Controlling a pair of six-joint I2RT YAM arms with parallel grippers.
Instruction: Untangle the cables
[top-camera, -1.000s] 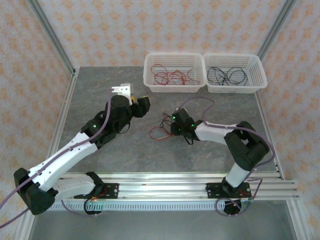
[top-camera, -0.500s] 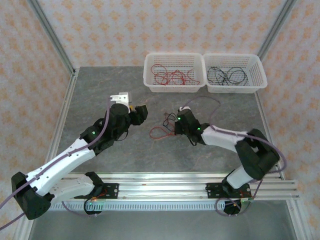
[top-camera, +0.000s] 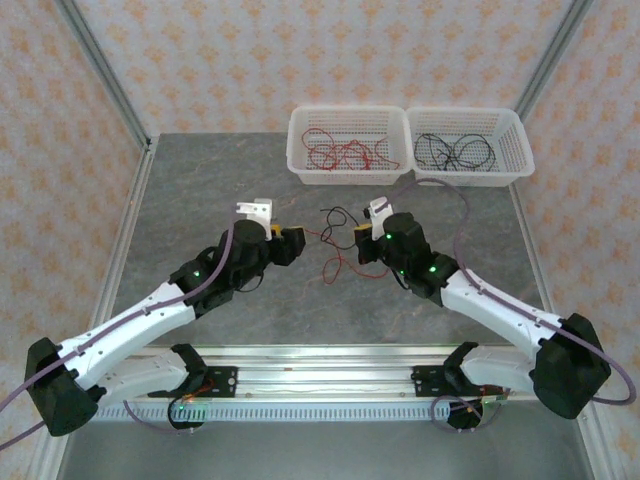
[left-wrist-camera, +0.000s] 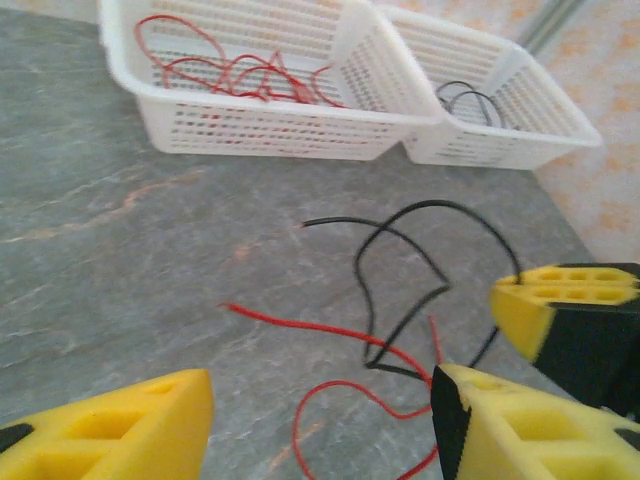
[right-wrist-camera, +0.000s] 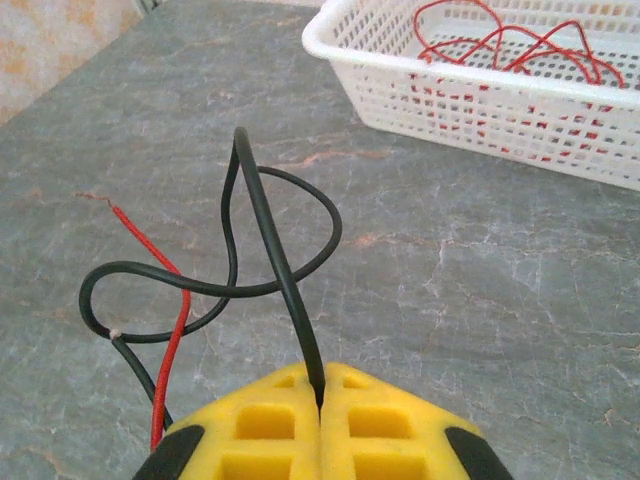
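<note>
Right fingers (right-wrist-camera: 265, 430): shut tight on the black cable (right-wrist-camera: 285, 270). A second ago they were a little apart, so this grab is brand new.
Left fingers (left-wrist-camera: 110, 435): apart, holding nothing. They have closed only a tiny bit.
Right gripper (top-camera: 362, 247): it has risen well above the table (top-camera: 200, 190) and taken the black cable along.
Left gripper (top-camera: 292, 243): it has come in closer from the left side. Now it faces the right gripper, with the tangle between them.
Black cable: one part is pinched in the right fingers. The rest stands up in loops above the table.
Red cable (left-wrist-camera: 340, 332): it lies mostly flat on the table, just in front of the open left fingers. It looks like it goes through a black loop, but the strands are so thin that I can't be sure.
Where the tangle is: about the middle of the table, in front of the left basket (top-camera: 345, 178).
Baskets: the left basket and the right basket (top-camera: 465, 178) sit side by side at the far edge. Red cables are in the left one and black cables in the right one.
What it means: one of the two cables is caught now, so the pulling apart can start. The next job is probably for the left fingers to pinch the red cable, so each arm holds one color.
Watch out: a hard pull might make the knot tighter, so a slow pull seems best.
</note>
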